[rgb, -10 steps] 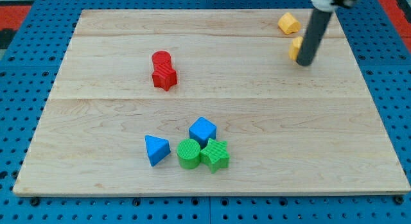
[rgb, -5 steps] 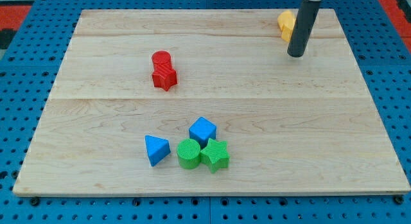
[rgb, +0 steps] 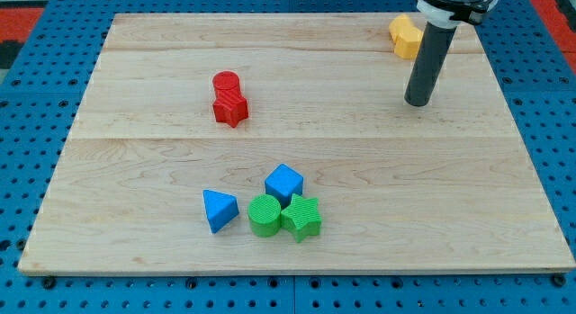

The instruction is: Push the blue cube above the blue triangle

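A: Item: blue cube (rgb: pixel 284 183), near the view's bottom centre, touching the green cylinder (rgb: pixel 265 215) and green star (rgb: pixel 302 216); blue triangle (rgb: pixel 219 210) just left.

B: Handling?

A: Likely light, rigid, slides easily on the wooden board (rgb: pixel 135 161). Contact: its right face, pushing leftward.

B: Room?

A: Open board left and above; edges well apart. No claw fitted; my tip (rgb: pixel 417 103) sits far off, upper right, below the yellow blocks (rgb: pixel 405 35).
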{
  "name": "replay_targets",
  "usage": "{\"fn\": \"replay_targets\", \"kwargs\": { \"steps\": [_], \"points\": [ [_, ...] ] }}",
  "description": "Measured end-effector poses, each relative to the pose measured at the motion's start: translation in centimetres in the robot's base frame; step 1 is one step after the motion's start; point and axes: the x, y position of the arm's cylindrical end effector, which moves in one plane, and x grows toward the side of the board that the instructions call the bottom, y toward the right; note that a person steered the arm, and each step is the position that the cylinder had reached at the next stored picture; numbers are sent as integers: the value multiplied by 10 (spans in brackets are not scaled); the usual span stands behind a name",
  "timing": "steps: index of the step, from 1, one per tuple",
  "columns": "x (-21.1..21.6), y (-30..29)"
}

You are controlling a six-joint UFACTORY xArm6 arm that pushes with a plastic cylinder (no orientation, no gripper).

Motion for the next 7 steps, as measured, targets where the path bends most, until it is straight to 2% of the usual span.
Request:
{"fn": "replay_targets", "kwargs": {
  "steps": [7],
  "points": [
    [14, -16]
  ]
}}
